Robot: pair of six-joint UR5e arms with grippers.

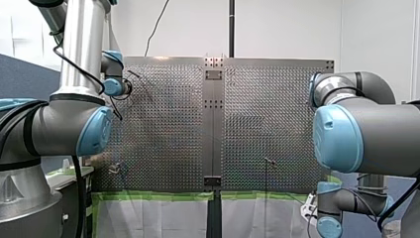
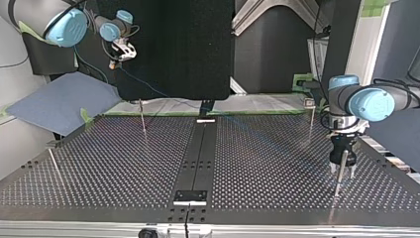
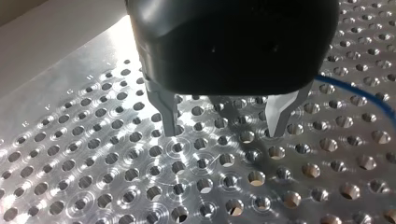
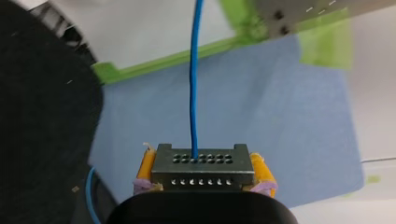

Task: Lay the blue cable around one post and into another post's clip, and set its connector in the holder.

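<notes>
My right gripper (image 4: 201, 184), with yellow pads, is shut on a dark grey connector (image 4: 201, 167). The blue cable (image 4: 193, 84) runs straight out of it. In the top view this gripper (image 2: 116, 60) hangs high off the table at the far left, and the cable (image 2: 143, 85) drops toward the table's far edge. My left gripper (image 2: 342, 171), black with metal fingers (image 3: 169, 116), stands open just above the plate at the top view's right. A thin post (image 2: 337, 186) rises just in front of it, on its near side in the top view. A stretch of cable (image 3: 369, 100) passes beside it.
More thin posts stand on the perforated table (image 2: 124, 163): one at the far left (image 2: 142, 119), one at the far right (image 2: 310, 121), one at the left edge (image 2: 53, 163). A black block (image 2: 189, 196) sits on the centre rail. A blue cloth (image 2: 59, 101) lies beyond the table.
</notes>
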